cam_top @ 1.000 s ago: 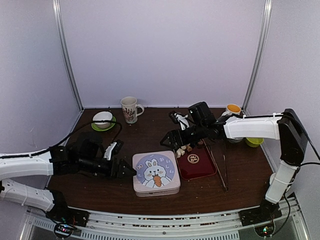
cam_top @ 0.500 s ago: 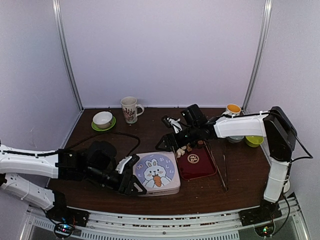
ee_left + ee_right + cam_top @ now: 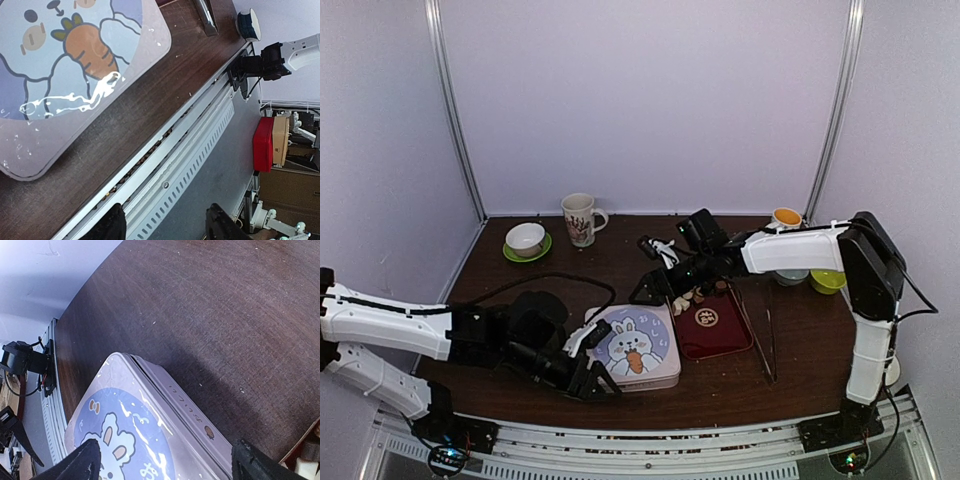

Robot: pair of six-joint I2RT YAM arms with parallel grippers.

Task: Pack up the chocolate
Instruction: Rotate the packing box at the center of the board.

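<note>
The chocolate [image 3: 686, 297], small tan and cream pieces, lies at the back left end of the dark-red tray [image 3: 715, 330]; a few pieces show at the lower right corner of the right wrist view [image 3: 306, 466]. A pale lilac tin with a rabbit lid [image 3: 632, 345] sits shut left of the tray. My left gripper [image 3: 592, 380] hangs open at the tin's front left corner, over the table's near edge, with nothing between its fingers [image 3: 113, 226]. My right gripper [image 3: 650, 288] stands open just above the tin's back edge [image 3: 165, 405], empty.
Metal tongs [image 3: 766, 330] lie right of the tray. A mug [image 3: 581, 218] and a white bowl on a green saucer [image 3: 525, 240] stand at the back left. An orange-filled cup [image 3: 786, 217] and a yellow-green bowl [image 3: 828, 284] are at the back right. A metal rail [image 3: 180, 150] runs along the near edge.
My left gripper has swung right and toward the near edge, round the tin's front left corner, its jaws narrowing a little. My right gripper has shifted slightly left toward the tin.
</note>
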